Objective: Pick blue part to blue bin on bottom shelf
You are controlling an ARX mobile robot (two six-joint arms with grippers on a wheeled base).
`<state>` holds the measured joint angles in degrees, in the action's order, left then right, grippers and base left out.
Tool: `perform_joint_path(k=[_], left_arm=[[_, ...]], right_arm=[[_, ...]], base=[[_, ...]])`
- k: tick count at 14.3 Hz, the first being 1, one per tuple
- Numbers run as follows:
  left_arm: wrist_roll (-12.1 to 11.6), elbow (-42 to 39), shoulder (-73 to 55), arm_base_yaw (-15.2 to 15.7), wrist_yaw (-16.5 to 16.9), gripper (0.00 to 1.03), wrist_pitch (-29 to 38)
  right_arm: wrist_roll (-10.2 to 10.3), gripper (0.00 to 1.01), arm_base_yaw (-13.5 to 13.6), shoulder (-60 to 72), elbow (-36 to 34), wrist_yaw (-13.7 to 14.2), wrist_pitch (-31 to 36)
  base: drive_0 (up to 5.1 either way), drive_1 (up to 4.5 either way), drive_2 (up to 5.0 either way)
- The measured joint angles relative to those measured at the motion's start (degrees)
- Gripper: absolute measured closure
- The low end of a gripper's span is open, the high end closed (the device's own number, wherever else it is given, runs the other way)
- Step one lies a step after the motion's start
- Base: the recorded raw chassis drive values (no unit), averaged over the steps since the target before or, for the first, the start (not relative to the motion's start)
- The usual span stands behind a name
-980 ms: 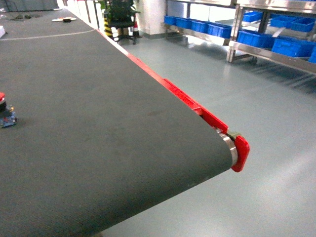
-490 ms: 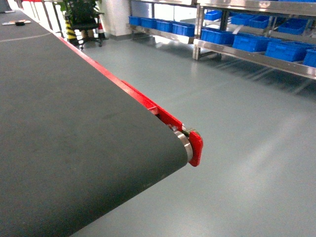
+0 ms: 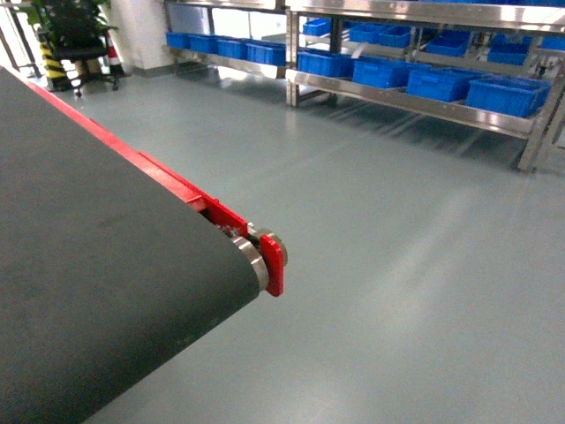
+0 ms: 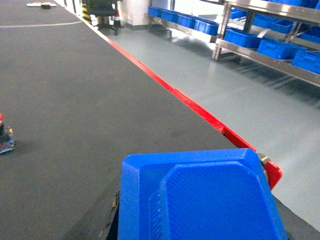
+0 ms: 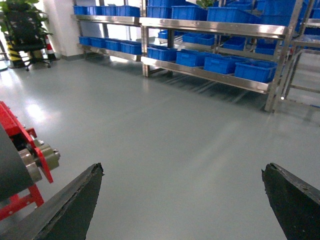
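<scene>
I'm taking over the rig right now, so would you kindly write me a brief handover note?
Left gripper: fingers hidden in its wrist view; the blue part fills the foreground there, seemingly held, above the conveyor belt.
Right gripper: open and empty, fingers spread over bare floor.
Blue bins sit on the bottom shelf across the floor, far off.
Done: part apparently picked.
Left: drive to the shelf and place the part in a bin.

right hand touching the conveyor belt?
Apart. The right wrist view shows the right hand open over bare floor, fingers clear of the belt at the left edge.
</scene>
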<state>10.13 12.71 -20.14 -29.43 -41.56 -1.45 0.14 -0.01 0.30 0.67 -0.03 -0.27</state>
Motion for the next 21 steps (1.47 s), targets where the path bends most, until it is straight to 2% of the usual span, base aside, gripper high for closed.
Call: perform_joint_path(k=[21], left_arm=[[0.0,0.0,0.0,0.0,0.0,0.59,0.0]], right_arm=[[0.0,0.03,0.0,0.0,0.0,0.0,0.0]], base=[[-1.6,-1.63,-1.6]])
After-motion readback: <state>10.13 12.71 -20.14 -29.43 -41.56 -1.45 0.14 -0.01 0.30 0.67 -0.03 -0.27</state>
